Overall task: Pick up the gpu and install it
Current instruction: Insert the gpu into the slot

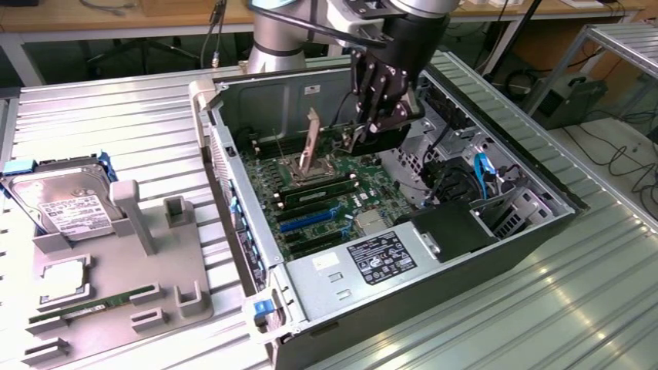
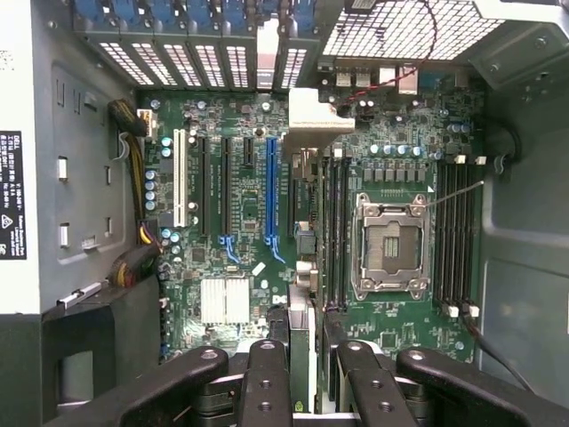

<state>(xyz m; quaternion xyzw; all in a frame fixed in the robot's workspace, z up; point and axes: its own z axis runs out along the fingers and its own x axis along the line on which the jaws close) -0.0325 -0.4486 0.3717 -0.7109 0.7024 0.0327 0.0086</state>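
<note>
The gripper (image 1: pixel 372 131) hangs inside the open computer case (image 1: pixel 535 231), above the motherboard (image 1: pixel 329 200), with its dark fingers (image 2: pixel 265 382) pinching the gpu (image 2: pixel 302 302) between them. The card is held edge-on, so in the wrist view it reads as a thin line running away from the fingertips toward the slotted back wall of the case, where its beige bracket (image 2: pixel 309 116) stands out. In the exterior view the bracket (image 1: pixel 310 135) hangs as a slim tan strip above the CPU socket (image 1: pixel 308 169), clear of the board. In the wrist view the card's line lies between the long blue slot (image 2: pixel 271 191) and the nearest bank of black memory slots (image 2: pixel 336 231), close beside both. Whether its lower edge touches the board cannot be told. The case walls rise close around the gripper, with the drive cage and cables (image 1: pixel 463 169) on the exterior view's right and the power supply (image 1: pixel 381 258) at the near end. Outside the case, on the exterior view's left, a grey tray (image 1: pixel 113 285) on the metal table (image 1: pixel 103 116) carries a hard drive (image 1: pixel 67 204) and a green RAM stick (image 1: pixel 92 304), well apart from the arm
</note>
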